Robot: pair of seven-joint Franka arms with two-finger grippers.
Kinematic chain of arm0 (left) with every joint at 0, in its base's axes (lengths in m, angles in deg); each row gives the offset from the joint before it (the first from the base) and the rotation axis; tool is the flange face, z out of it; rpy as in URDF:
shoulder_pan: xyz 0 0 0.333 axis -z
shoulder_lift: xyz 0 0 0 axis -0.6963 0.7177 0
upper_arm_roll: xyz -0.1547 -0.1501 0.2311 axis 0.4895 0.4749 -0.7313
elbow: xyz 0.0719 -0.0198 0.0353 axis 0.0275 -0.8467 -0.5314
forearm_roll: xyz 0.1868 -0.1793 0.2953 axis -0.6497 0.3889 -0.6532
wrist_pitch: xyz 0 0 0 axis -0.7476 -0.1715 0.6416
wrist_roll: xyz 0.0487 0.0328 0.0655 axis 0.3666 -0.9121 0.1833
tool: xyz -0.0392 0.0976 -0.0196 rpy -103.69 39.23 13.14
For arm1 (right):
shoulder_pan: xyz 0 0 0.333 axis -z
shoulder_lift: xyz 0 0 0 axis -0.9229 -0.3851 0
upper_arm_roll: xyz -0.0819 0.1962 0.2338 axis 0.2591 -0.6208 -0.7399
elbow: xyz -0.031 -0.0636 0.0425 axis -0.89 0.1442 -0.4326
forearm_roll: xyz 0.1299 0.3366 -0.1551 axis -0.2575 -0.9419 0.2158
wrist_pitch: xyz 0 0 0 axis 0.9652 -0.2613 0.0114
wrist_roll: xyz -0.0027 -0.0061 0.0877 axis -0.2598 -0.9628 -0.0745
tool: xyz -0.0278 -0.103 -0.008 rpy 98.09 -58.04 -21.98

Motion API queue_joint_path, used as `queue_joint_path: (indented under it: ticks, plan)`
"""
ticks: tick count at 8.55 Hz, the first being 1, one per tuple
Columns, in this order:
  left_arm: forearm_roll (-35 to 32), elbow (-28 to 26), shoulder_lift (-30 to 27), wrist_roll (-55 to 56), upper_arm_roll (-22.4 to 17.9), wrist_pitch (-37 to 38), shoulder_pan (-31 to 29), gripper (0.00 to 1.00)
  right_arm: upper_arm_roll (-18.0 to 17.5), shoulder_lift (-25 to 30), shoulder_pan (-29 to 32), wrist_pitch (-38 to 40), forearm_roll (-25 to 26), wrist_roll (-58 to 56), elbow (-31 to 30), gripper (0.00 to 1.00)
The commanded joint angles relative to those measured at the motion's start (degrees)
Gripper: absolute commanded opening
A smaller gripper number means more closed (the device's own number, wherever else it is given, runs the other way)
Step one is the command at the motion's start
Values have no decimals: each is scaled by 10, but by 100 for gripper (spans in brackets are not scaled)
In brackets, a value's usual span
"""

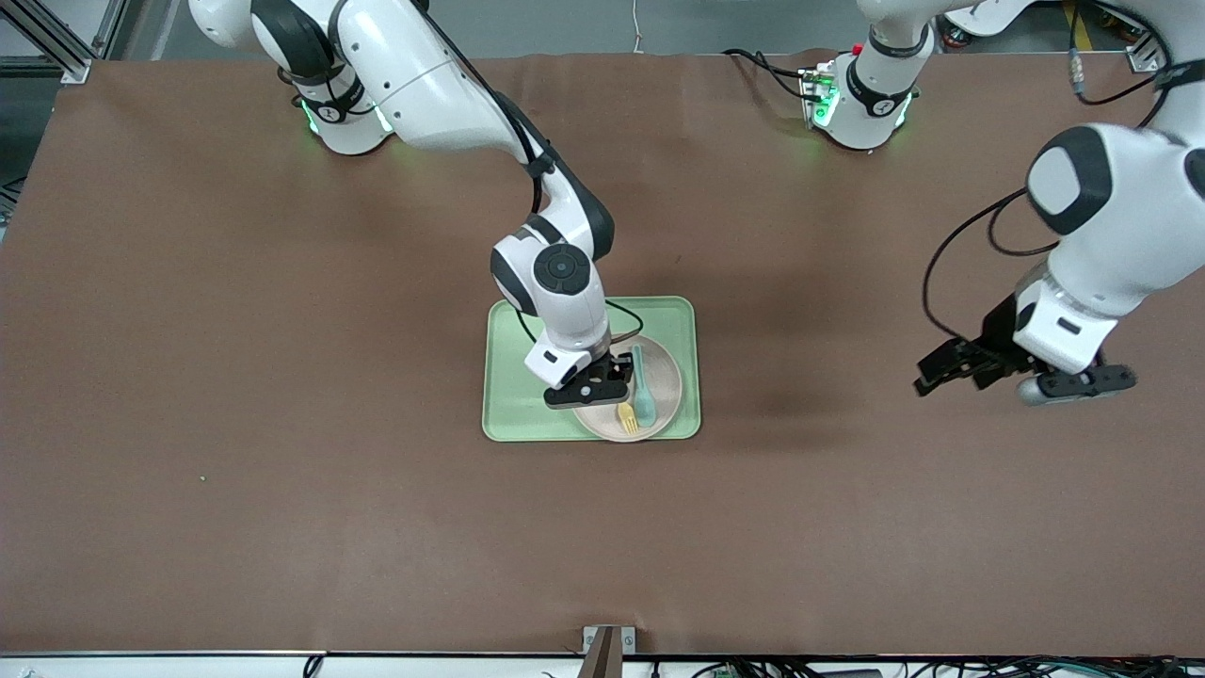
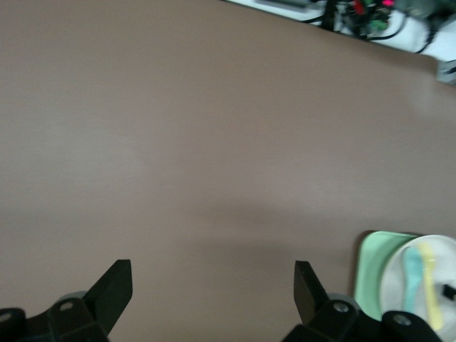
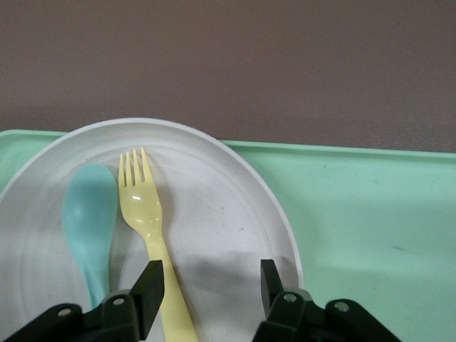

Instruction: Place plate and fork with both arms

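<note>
I had the right gripper (image 1: 617, 375) low over the plate (image 1: 662, 395), which sat on the light-green tray (image 1: 513, 377). Its fingers (image 3: 148, 288) stood partly apart, gripping nothing, with the yellow fork (image 3: 148, 224) handle running just beside one finger. The teal spoon (image 3: 89, 221) lay on the plate beside the fork. My left gripper (image 1: 941, 372) was moving over bare desk (image 1: 282, 471), well apart from the tray, its fingers (image 2: 114, 288) spread wide and empty.

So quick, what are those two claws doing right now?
Left gripper: open, holding nothing, over bare table.
Right gripper: open, low over the plate, beside the fork, holding nothing.
</note>
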Motion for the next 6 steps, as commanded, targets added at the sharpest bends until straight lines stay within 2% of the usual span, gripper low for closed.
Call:
queue_joint_path:
  ticks: [1,2,3,4,6]
  plan:
    - [-23,14,-46,17,-101,87,88,100,4,-13,-16,5,6,15,14,62]
    - [-25,47,-58,6,-146,153,133,100,4,-18,-16,5,5,15,14,62]
    - [-33,67,-80,-3,-189,202,176,100,3,-20,-16,5,5,16,14,51]
    - [-35,69,-111,-45,-198,223,180,100,3,-21,-16,5,5,22,14,32]
    - [-36,106,-125,-122,-200,273,179,100,3,-22,-17,8,5,60,13,15]
